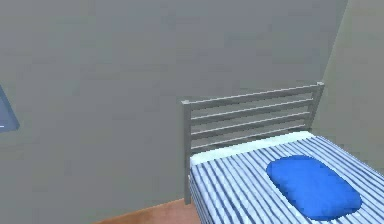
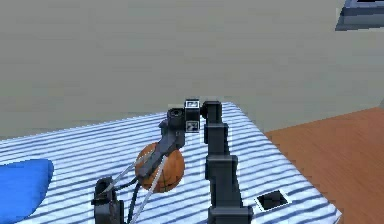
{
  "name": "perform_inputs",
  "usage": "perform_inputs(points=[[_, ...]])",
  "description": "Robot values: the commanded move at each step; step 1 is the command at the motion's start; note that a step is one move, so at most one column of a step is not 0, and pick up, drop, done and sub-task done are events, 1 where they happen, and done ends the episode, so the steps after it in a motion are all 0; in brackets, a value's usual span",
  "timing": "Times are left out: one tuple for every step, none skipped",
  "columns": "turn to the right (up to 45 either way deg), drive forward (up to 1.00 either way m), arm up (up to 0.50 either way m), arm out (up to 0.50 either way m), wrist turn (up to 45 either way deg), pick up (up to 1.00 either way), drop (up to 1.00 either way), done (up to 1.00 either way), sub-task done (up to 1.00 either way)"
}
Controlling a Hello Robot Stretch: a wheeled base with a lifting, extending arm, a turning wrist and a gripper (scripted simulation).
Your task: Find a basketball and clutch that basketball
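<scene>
An orange basketball [image 2: 162,168] with dark seams shows in the arm side view, over the striped bed [image 2: 90,150]. The dark arm [image 2: 222,165] rises from the bottom edge, with two white marker squares at its far end. Left of them, the gripper [image 2: 128,192] reaches down and left, its thin fingers [image 2: 120,183] crossing in front of the ball's left part. The bed lies right behind the ball, so I cannot tell whether the gripper holds it.
The bed [image 1: 250,180] has a grey slatted headboard [image 1: 250,118] and a blue pillow [image 1: 312,186] [image 2: 20,188], set against grey walls. Wooden floor [image 2: 340,150] lies past the bed's edge. A dark-framed thing [image 2: 360,14] hangs on the wall at upper right.
</scene>
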Motion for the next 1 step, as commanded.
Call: perform_inputs(points=[[0.0,0.00,0.00,0.00,45.0,0.00,0.00,0.00,0.00]])
